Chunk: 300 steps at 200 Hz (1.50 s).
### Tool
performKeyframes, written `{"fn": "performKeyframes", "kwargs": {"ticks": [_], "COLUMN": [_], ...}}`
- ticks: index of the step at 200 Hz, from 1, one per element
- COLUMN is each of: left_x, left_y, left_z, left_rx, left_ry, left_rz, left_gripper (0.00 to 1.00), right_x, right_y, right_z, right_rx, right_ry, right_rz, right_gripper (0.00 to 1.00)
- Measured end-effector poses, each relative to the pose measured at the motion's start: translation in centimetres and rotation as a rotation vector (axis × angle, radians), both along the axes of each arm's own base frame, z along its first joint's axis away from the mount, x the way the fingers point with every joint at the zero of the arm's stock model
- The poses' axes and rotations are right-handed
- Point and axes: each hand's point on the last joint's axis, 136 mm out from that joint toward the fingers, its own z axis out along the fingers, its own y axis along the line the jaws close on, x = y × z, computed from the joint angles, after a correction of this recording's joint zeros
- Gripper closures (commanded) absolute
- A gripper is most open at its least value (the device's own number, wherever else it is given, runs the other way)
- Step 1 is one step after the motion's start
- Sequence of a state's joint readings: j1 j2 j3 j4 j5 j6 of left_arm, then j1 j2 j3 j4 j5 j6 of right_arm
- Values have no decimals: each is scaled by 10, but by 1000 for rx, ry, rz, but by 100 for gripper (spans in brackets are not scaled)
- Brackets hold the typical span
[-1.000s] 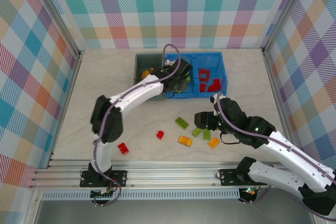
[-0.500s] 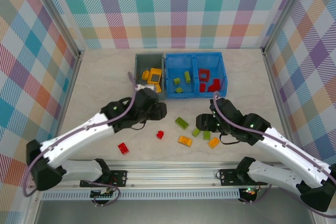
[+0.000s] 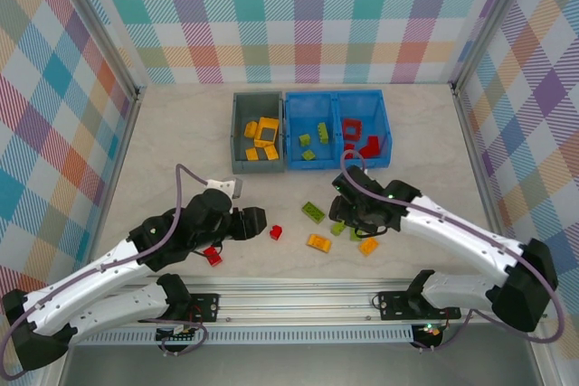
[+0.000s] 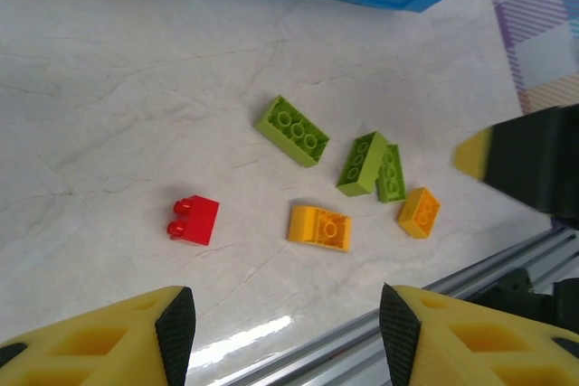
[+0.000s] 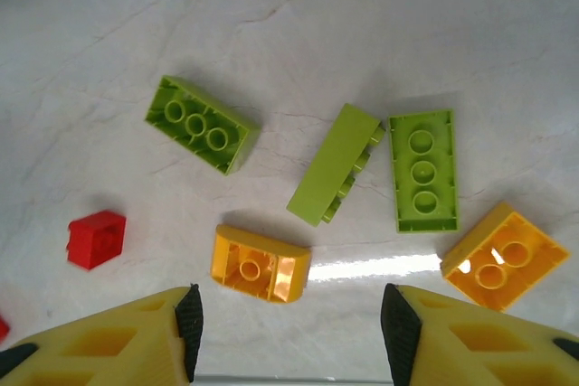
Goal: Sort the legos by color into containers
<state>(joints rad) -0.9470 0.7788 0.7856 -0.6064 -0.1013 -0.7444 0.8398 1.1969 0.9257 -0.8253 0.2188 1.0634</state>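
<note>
**A:** Where do the bricks stand?

**B:** Partly sorted. The grey bin (image 3: pixel 236 137) holds yellow-orange pieces. The blue bin (image 3: pixel 357 93) has lime green in its left compartment and red in its right. That is one colour per compartment, so each colour has its own place.

**A:** And what is left out on the desk (image 3: pixel 181 151)?

**B:** A loose cluster lies in front of the bins. There is a long green brick (image 5: pixel 201 124), and a tipped green brick (image 5: pixel 333 176) lies on its side just beside a flat green brick (image 5: pixel 422 169). Near them are a yellow brick (image 5: pixel 261 264), an orange brick (image 5: pixel 495 257) and a small red brick (image 5: pixel 96 239). A second red brick (image 3: pixel 213 256) lies apart, by the left arm.

**A:** Are the grippers holding anything?

**B:** No. The left gripper (image 4: pixel 285 332) hangs with its jaws spread and nothing between them, aimed towards the small red brick. The right gripper (image 5: pixel 291 327) is also released and empty, and it is poised above the cluster.

**A:** Why there?

**B:** I'd guess each arm is lining up a pick on its own side. The tipped green brick looks awkward, because it lies so close to its neighbour that a finger could nudge both.
</note>
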Motion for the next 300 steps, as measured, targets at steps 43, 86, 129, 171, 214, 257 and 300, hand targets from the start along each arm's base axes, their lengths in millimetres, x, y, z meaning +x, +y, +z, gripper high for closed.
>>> {"fn": "performKeyframes", "kwargs": {"ticks": [43,86,129,171,214,257,300], "left_x": [-5,-9,-10,-10,-10,-9,-7], "left_y": [-12,-14,-13,-13,-13,-13,-17], "left_z": [13,17,18,19,19,17,10], "left_rx": [-83,-114,-121,-122,-120,-117,-94], "left_ry": [-16,-24,-29,-31,-33,-30,-12], "left_rz": [-52,-74,-74,-74,-76,-75,-75], "left_gripper": [41,41,41,41,41,41,41], "right_x": [3,16,15,18,22,35,54], "right_y": [-4,11,13,13,11,15,28], "right_z": [-46,-71,-92,-97,-94,-62,-60], "right_rx": [14,63,64,57,29,64,49], "right_ry": [106,169,229,233,197,101,95], "right_rz": [-151,-214,-256,-262,-215,-186,-162], "right_gripper": [46,52,64,67,61,45,34]}}
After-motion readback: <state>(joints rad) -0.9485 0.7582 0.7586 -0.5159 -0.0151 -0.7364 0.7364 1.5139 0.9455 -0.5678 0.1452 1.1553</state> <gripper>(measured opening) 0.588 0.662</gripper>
